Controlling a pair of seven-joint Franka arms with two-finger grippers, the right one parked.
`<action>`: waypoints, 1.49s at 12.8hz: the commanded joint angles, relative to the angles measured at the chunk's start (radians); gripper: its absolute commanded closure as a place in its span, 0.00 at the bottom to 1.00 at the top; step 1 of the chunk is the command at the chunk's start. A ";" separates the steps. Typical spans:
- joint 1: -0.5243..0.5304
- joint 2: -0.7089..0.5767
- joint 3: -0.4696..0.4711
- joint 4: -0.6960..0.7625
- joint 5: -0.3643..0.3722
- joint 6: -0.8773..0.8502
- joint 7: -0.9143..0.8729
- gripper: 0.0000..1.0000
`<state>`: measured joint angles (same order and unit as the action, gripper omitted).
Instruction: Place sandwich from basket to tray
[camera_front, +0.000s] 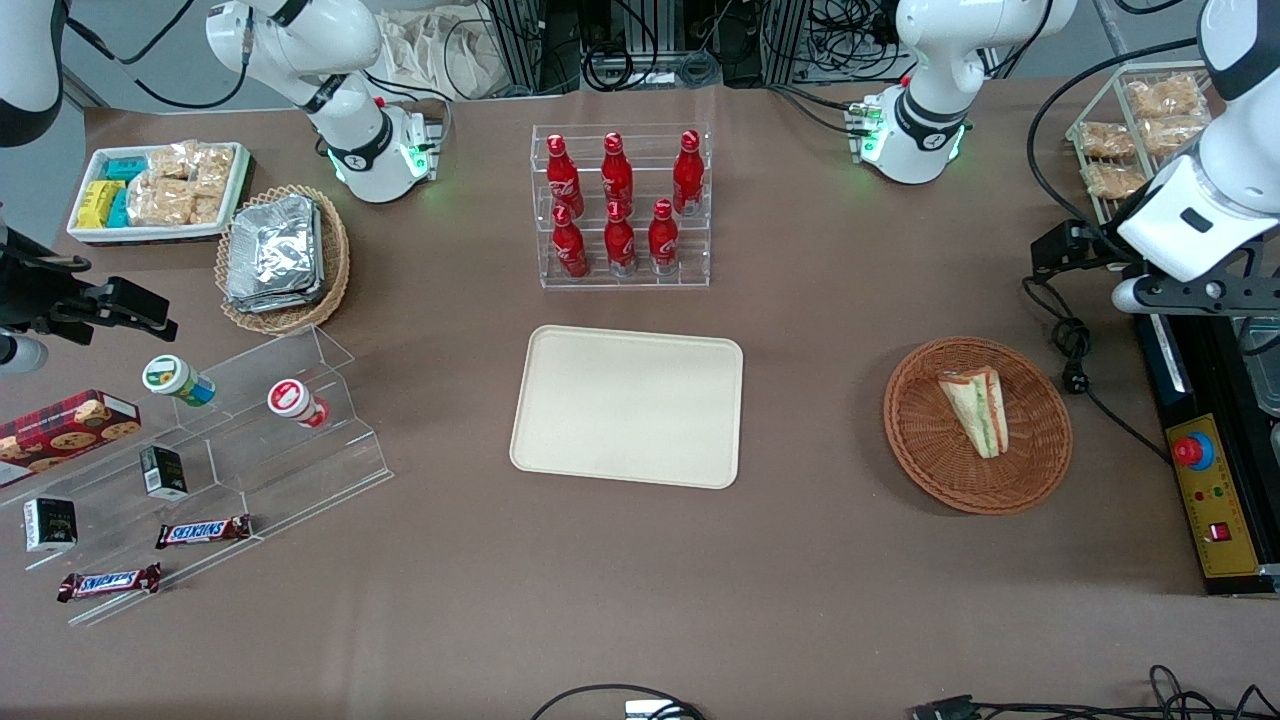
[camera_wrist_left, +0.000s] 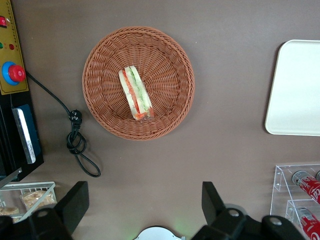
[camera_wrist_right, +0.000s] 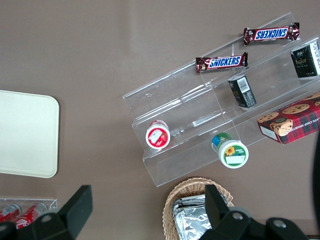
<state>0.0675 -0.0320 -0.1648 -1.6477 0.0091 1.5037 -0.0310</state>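
The sandwich (camera_front: 976, 409) (camera_wrist_left: 136, 93), a white-bread wedge with green and orange-red filling, lies on its side in the reddish-brown wicker basket (camera_front: 1040, 430) (camera_wrist_left: 170, 75) toward the working arm's end of the table. The cream tray (camera_front: 628, 420) (camera_wrist_left: 295, 87) lies flat at the table's middle with nothing on it. My left gripper (camera_wrist_left: 144, 202) hangs high over the table, farther from the front camera than the basket. It is open, its two black fingers (camera_wrist_left: 75, 200) wide apart with only bare table between them.
A clear rack of red bottles (camera_front: 620, 205) stands farther from the front camera than the tray. A black cable with its plug (camera_front: 1075, 375) and a control box with a red button (camera_front: 1205, 500) lie beside the basket. A clear stepped stand (camera_front: 250, 440) sits toward the parked arm's end.
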 joint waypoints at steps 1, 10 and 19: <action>0.011 -0.014 -0.007 -0.018 0.000 0.006 0.003 0.00; 0.012 -0.011 -0.006 -0.014 0.000 0.004 0.003 0.00; 0.063 0.105 -0.004 -0.020 0.002 0.041 0.002 0.00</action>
<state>0.1212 0.0327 -0.1622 -1.6634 0.0090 1.5164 -0.0298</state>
